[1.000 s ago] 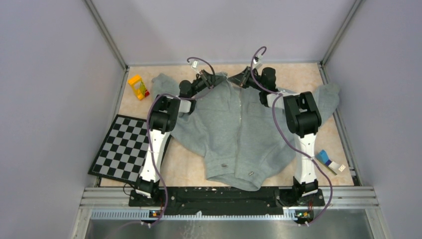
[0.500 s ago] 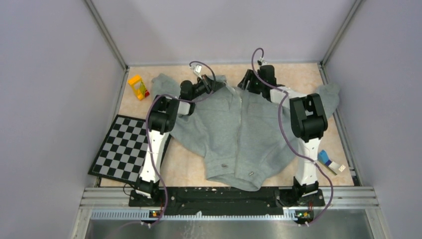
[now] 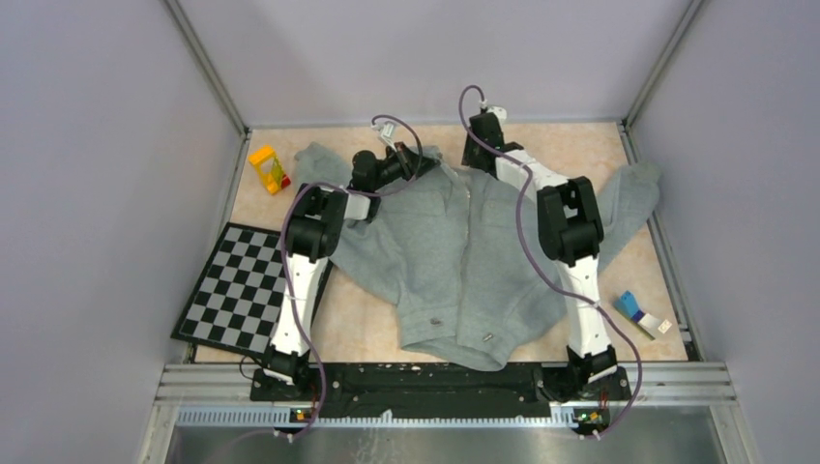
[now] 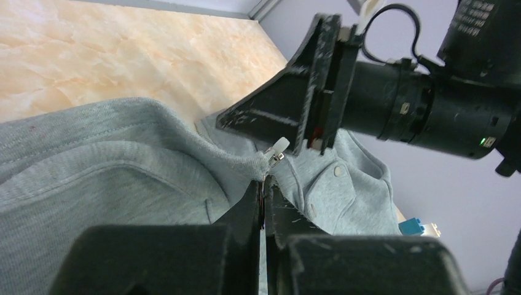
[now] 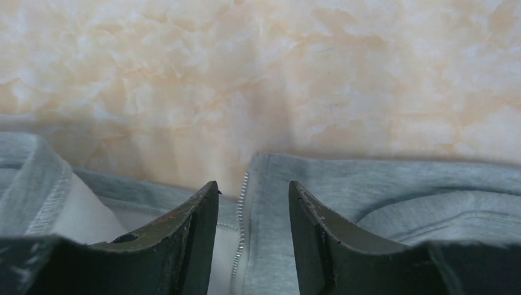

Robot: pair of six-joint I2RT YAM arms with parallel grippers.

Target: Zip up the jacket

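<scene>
The grey fleece jacket point(image 3: 454, 261) lies flat on the table, front up, hem toward the arms. My left gripper point(image 3: 418, 160) is at the collar, left of the zipper line. In the left wrist view it point(image 4: 264, 184) is shut on the jacket's front edge point(image 4: 123, 160), just below the white zipper pull point(image 4: 278, 149). My right gripper point(image 3: 474, 150) is at the top of the collar. In the right wrist view it point(image 5: 253, 187) is open, its jaws on either side of a row of zipper teeth point(image 5: 241, 209) on the grey edge point(image 5: 381, 184), holding nothing.
A yellow toy block point(image 3: 269, 169) stands at the back left. A checkerboard point(image 3: 242, 290) lies on the left. A small blue and white object point(image 3: 641, 314) lies at the right front. Enclosure walls ring the table.
My right gripper has swung downward and opened near the top of the collar. My left gripper has stayed at the collar.
</scene>
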